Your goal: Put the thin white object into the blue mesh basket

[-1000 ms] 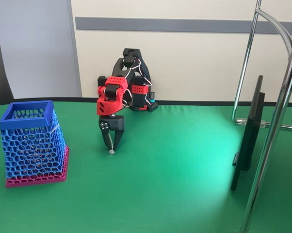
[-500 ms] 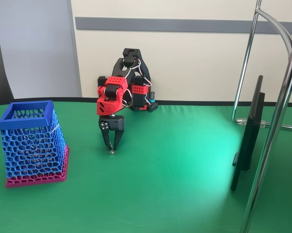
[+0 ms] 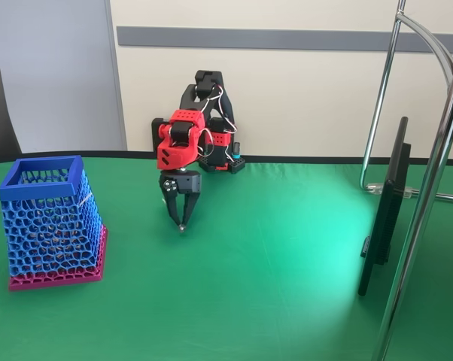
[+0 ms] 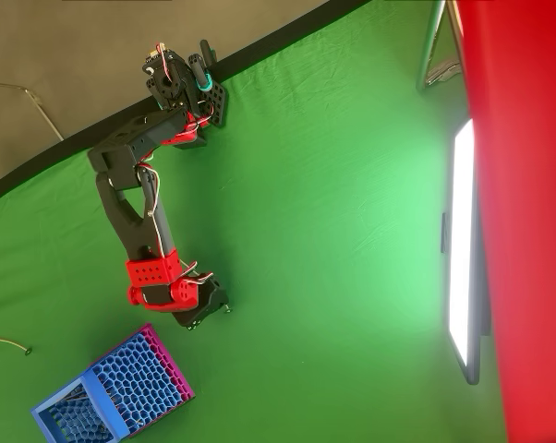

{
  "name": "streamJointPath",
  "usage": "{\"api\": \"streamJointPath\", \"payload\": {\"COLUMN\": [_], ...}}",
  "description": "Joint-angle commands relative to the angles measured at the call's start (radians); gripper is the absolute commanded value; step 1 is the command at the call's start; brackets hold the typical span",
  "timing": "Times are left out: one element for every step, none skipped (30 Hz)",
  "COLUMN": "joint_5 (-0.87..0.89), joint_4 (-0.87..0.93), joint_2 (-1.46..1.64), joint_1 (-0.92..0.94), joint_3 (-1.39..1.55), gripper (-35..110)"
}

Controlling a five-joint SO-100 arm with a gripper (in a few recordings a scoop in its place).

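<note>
Pointing down at frame centre-left, my tool (image 3: pixel 181 224) pinches a small round-tipped thing between nearly closed fingers; basket (image 3: pixel 50 218) at left.

The surface (image 3: pixel 287 301) before me carries a green cloth with a black border at its far edge. A flat black screen (image 3: pixel 384 210) stands upright at the right in the fixed view; beside it rises a chrome tubular stand (image 3: pixel 430 188). A grey rail (image 3: pixel 287 37) runs along the cream wall behind.
</note>
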Motion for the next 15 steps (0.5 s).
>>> {"api": "streamJointPath", "payload": {"joint_5": [-0.012,-0.015,-0.021,-0.035,-0.041,-0.048,-0.052,-0.057,-0.061,-0.071,-0.080,-0.084,-0.092,-0.100,-0.110], "joint_4": [0.006,0.006,0.006,0.006,0.006,0.006,0.006,0.005,0.005,0.005,0.005,0.005,0.005,0.005,0.005], "joint_2": [0.107,0.132,0.158,0.181,0.207,0.232,0.255,0.278,0.301,0.322,0.344,0.364,0.382,0.402,0.420], "joint_1": [-0.021,-0.029,-0.038,-0.049,-0.055,-0.061,-0.064,-0.064,-0.064,-0.064,-0.063,-0.057,-0.052,-0.046,-0.040], "joint_3": [0.025,0.043,0.060,0.077,0.094,0.110,0.124,0.138,0.150,0.161,0.170,0.178,0.186,0.193,0.199], "gripper": [7,7,7,7,7,7,7,7,7,6,6,6,6,6,6]}}
